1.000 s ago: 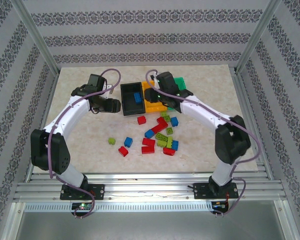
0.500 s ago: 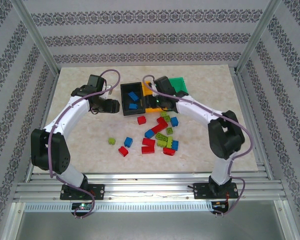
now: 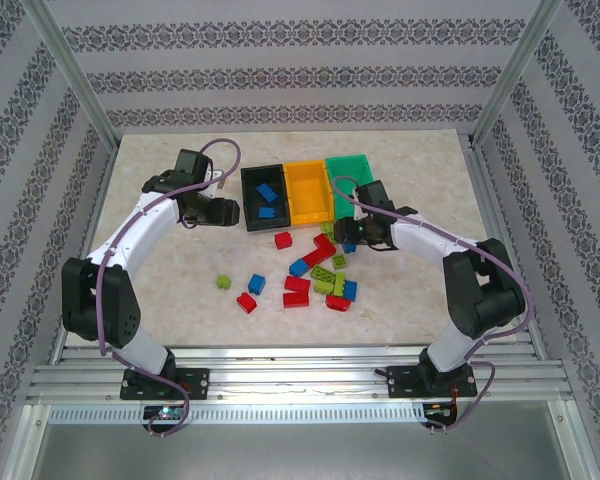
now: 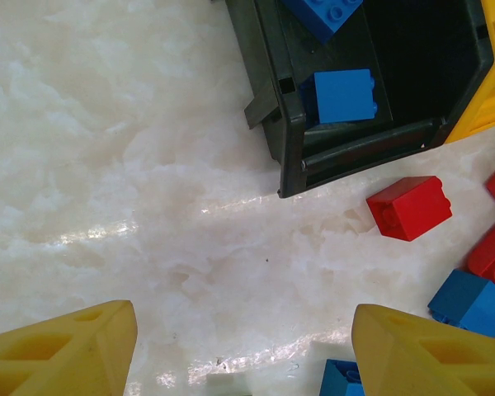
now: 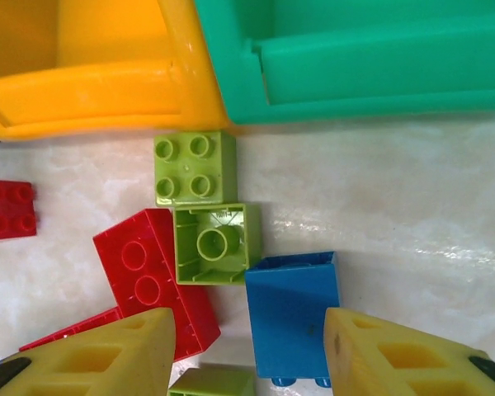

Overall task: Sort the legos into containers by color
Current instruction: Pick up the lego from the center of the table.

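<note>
Withdrew the right gripper (image 5: 247, 332) from over the containers (image 3: 325, 185) to the legos (image 3: 320, 272), half open, empty, blue lego (image 5: 293, 318) between its fingers, long axis fore-aft; left gripper (image 4: 243, 346) open, farther off.

Your left arm (image 3: 140, 225) and right arm (image 3: 425, 238) are curved white links with black joints and bases. A purple cable (image 3: 224, 141) loops along each. Your fingers (image 4: 58, 351) are yellow, moulded with hollow cells.
</note>
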